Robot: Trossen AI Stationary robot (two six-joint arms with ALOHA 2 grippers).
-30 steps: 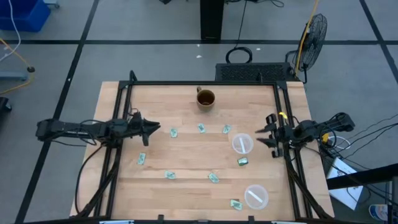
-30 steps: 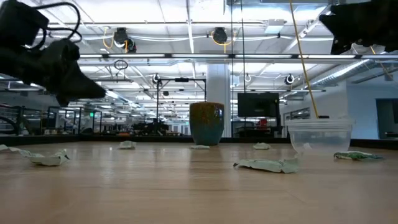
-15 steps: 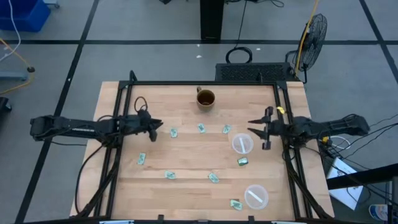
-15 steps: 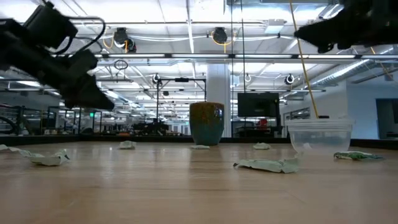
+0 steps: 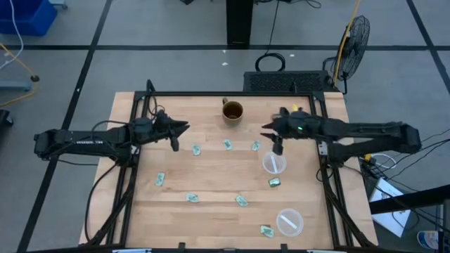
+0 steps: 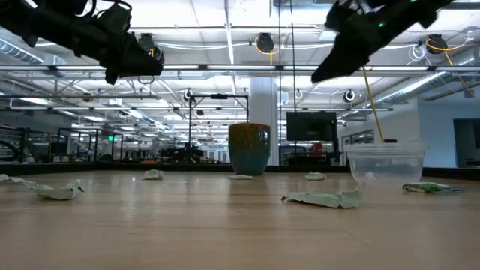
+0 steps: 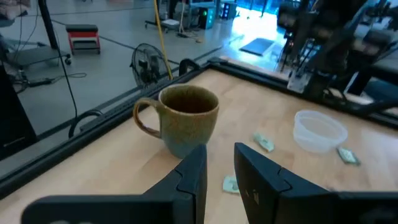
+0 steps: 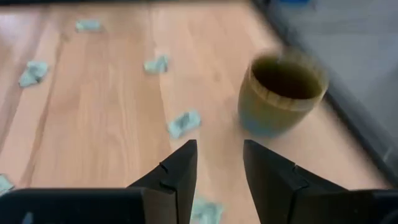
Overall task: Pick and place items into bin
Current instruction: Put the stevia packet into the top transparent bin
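Several tiny pale green wrapped items lie flat on the wooden table, among them one [image 5: 195, 149], one [image 5: 228, 145] and one [image 5: 256, 146] in a row, and others nearer, such as one [image 5: 192, 198] and one [image 6: 326, 199]. My left gripper [image 5: 180, 128] hovers open above the table, left of the brown mug [image 5: 233, 111], and holds nothing. Its wrist view looks past the gripper [image 7: 219, 171] at the mug [image 7: 183, 118]. My right gripper [image 5: 271, 131] hovers open, right of the mug and above the row. Its wrist view shows the gripper [image 8: 217, 168] over an item [image 8: 183, 122].
A clear plastic cup [image 5: 273, 163] stands upright right of centre and shows in the low view [image 6: 386, 163]. A second cup [image 5: 289, 221] stands near the near right corner. A black frame [image 5: 232, 93] runs along the table's far edge and sides.
My left gripper has risen and moved toward the far edge and slightly right. My right gripper has reached in from the right edge toward the table's left and far side, nearing the mug. Nothing on the table has moved.
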